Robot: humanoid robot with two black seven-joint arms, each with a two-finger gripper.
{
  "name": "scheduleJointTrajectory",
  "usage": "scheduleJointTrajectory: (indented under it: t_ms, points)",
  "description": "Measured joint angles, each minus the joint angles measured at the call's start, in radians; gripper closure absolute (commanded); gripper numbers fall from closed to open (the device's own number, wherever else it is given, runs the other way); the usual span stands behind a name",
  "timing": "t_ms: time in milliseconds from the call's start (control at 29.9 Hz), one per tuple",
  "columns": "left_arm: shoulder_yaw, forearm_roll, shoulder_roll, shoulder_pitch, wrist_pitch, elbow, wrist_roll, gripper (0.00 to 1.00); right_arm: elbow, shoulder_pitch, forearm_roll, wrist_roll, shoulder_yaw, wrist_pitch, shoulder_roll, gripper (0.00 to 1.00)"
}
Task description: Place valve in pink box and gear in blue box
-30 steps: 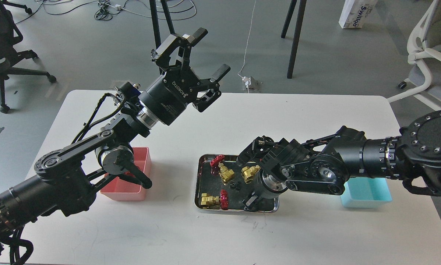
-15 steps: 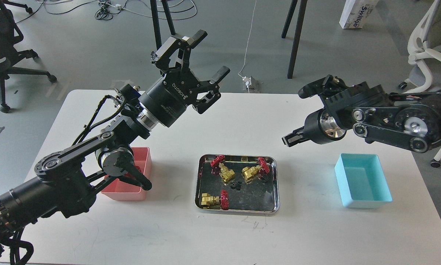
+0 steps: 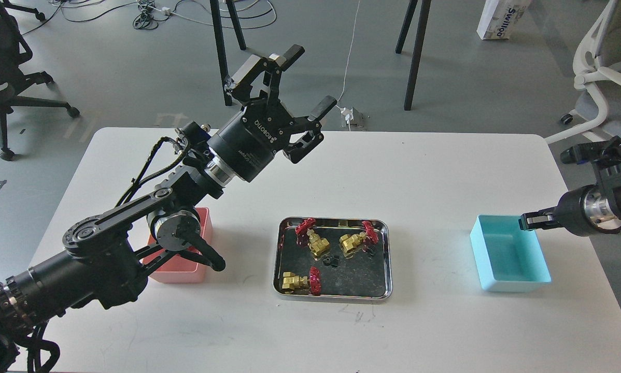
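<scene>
Three brass valves with red handwheels lie in a shiny steel tray [image 3: 334, 297]: one at the back left [image 3: 315, 244], one at the back right [image 3: 353, 242], one at the front left [image 3: 296, 281]. Tiny black gears lie mid-tray [image 3: 331, 260] and by the back-right valve [image 3: 371, 252]. The pink box [image 3: 182, 272] stands left of the tray, partly hidden by my left arm. The blue box [image 3: 518, 285] stands to the right and looks empty. My left gripper [image 3: 308, 81] is open and empty, high above the table's far side. My right gripper [image 3: 529, 221] hangs over the blue box's far edge with fingers together; anything between them is too small to see.
The white table [image 3: 424, 171] runs on well behind the blue box on the right. Black stand legs [image 3: 414, 52], cables, a white office chair [image 3: 601, 77] and a black chair [image 3: 4, 77] stand on the floor beyond the table.
My right arm rose out of the tray and swung right, from the tray to over the blue box. My left arm shifted slightly right, gripper still open.
</scene>
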Motion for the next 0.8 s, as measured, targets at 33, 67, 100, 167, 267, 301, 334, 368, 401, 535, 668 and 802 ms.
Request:
scheduleJointTrajectory:
  t_ms: [33,67,100,167,267,301,334,368,401,535,668,802]
  points:
    - [0.000,0.000,0.000,0.000,0.000,0.001,0.000,0.06,0.000,-0.004,0.000,0.000,0.001,0.000,0.003,0.67]
    - [0.001,0.000,0.000,0.000,0.000,0.001,0.000,0.06,0.000,-0.006,0.000,0.000,0.002,0.000,0.005,0.58]
    - [0.001,0.000,0.000,0.000,0.000,0.001,0.000,0.06,0.000,-0.007,0.000,-0.001,0.003,0.000,0.006,0.48]
    - [0.001,0.000,-0.001,0.000,0.000,0.005,0.000,0.06,-0.002,-0.008,0.003,-0.001,0.007,0.000,0.009,0.17]
    - [0.001,0.000,-0.003,0.000,0.000,0.019,0.000,0.06,-0.004,-0.009,0.011,-0.001,0.015,0.000,0.017,0.00]
    - [0.001,0.000,-0.004,0.000,0.000,0.023,0.000,0.06,-0.005,-0.009,0.012,-0.001,0.022,0.000,0.021,0.00]
    - [0.001,0.000,-0.004,0.000,0.000,0.025,0.000,0.06,-0.006,-0.009,0.014,-0.001,0.031,0.000,0.024,0.00]
    - [0.001,0.000,-0.003,0.000,0.000,0.028,0.000,0.06,-0.008,-0.009,0.015,-0.001,0.044,0.000,0.025,0.00]
    - [0.001,0.000,-0.001,0.000,0.000,0.031,0.000,0.06,-0.009,-0.009,0.016,0.000,0.058,0.000,0.027,0.00]
    - [-0.009,0.000,0.016,-0.017,-0.004,0.051,0.000,0.06,-0.012,-0.017,0.066,0.000,0.135,0.000,0.028,0.00]
    - [-0.004,-0.002,0.089,-0.084,-0.015,0.087,0.000,0.06,-0.068,-0.025,0.216,0.006,0.262,0.000,0.029,0.00]
    - [0.023,-0.005,0.131,-0.192,-0.043,0.203,0.000,0.06,-0.194,-0.060,0.552,0.038,0.484,0.000,0.058,0.00]
